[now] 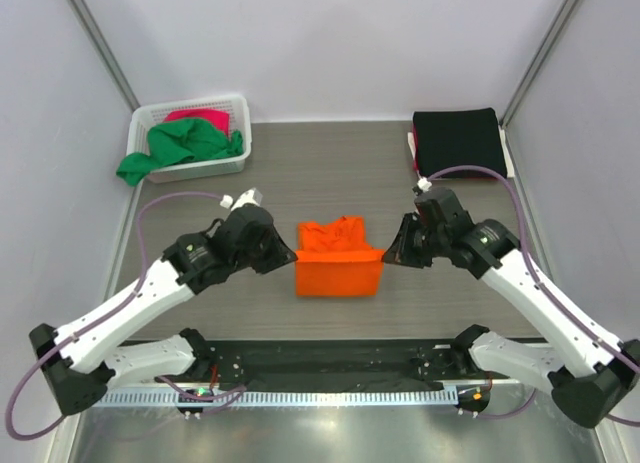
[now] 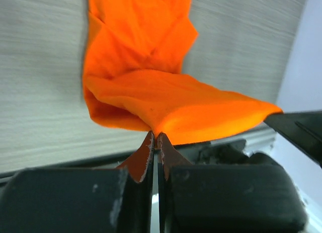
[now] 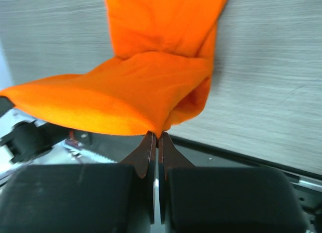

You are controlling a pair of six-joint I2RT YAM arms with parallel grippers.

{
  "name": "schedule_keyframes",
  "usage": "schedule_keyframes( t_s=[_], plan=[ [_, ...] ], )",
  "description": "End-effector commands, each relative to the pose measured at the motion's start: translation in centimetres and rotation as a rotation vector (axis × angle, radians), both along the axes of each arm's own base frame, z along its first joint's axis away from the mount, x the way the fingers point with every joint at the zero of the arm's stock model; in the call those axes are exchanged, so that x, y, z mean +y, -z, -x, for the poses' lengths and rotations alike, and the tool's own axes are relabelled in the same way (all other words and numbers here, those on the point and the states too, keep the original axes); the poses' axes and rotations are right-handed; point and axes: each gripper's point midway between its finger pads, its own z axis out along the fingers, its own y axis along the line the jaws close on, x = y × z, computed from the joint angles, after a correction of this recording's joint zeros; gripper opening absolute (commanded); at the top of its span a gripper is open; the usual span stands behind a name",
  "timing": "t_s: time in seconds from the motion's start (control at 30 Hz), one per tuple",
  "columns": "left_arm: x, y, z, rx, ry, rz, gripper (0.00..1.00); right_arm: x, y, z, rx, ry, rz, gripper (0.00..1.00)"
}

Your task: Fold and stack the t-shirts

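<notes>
On the left wrist cam I see my left gripper (image 2: 156, 145) pinched tight on an edge of the orange t-shirt (image 2: 171, 104), jaws together with cloth between the tips. The held layer is lifted and stretches right toward a black part (image 2: 302, 135) at the frame edge; I can't tell what it is. The rest of the shirt lies rumpled on the grey wood-grain table (image 2: 40, 82).

orange t-shirt (image 1: 338, 261): bright orange, plain, no print
black t-shirt (image 1: 458, 138): plain black
green t-shirt (image 1: 185, 143): plain green, in the basket
pink t-shirt (image 1: 200, 114): magenta-pink, in the basket
basket (image 1: 215, 167): white, lattice pattern
counter (image 1: 330, 173): grey-brown, fine streaks
left claw (image 2: 156, 138): black
right claw (image 3: 157, 138): black
</notes>
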Motion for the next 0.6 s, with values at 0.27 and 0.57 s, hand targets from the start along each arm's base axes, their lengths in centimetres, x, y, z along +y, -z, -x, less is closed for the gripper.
schedule_keyframes(
  t_s=[0.27,0.57],
  plan=[
    [1.2,1.9,-8.0,0.045,-0.039,-0.099,0.02,-3.0,1.5,-8.0,-0.005,0.048,0.223,0.01],
    [0.9,4.0,-13.6,0.116,-0.033,-0.129,0.02,-1.5,3.6,-14.8,0.032,0.008,0.241,0.01]
  ],
)
